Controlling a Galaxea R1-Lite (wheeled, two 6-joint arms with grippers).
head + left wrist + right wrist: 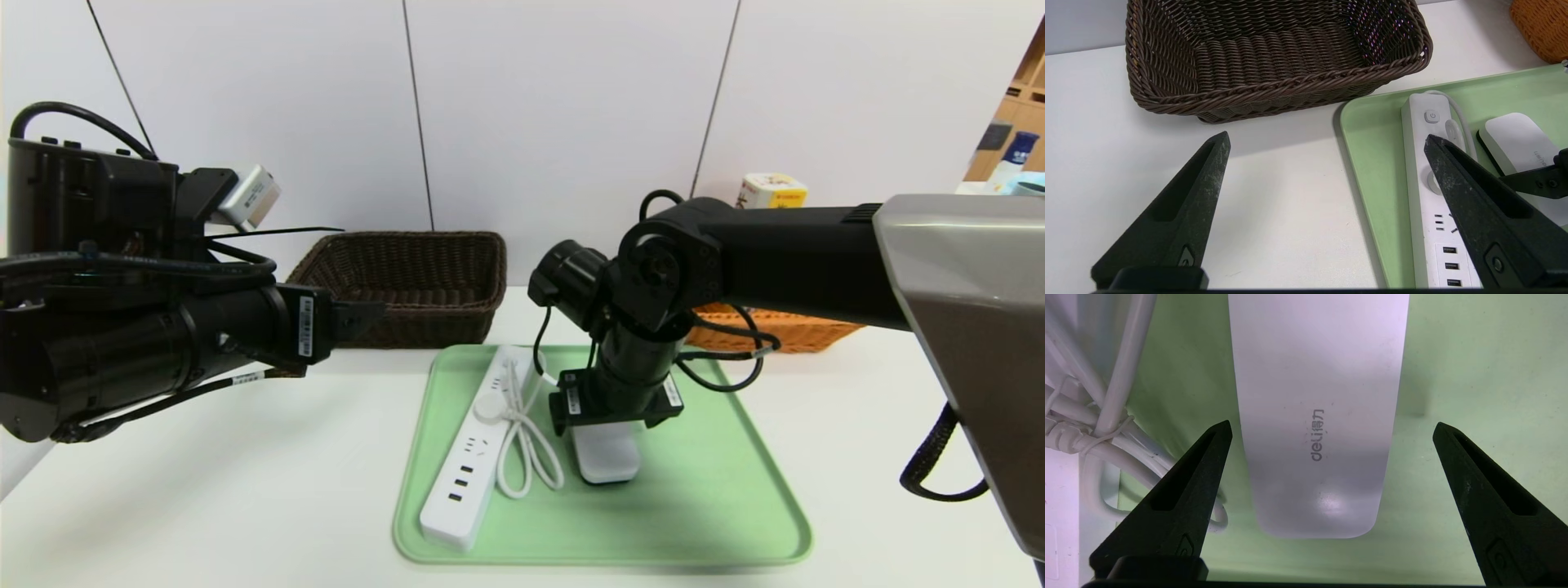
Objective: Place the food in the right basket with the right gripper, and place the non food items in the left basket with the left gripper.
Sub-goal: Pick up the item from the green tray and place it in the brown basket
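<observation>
A long white power strip (469, 457) with its looped cord (526, 441) lies on the left half of a green tray (718, 506). Beside it lies a flat white rounded device (606, 461). My right gripper (1332, 424) hangs open just above the device (1314, 396), one finger on each side, not touching. My left gripper (1327, 134) is open and empty over the table, between the tray's edge and the dark brown left basket (408, 278). The orange right basket (784, 331) is mostly hidden behind my right arm. The food carton's yellow and cream top (771, 190) shows above that arm.
The two baskets stand along the wall behind the tray. The dark basket (1274, 81) holds nothing. Bare white table lies to the left and in front of the tray. A wooden shelf with a bottle (1016, 155) stands at the far right.
</observation>
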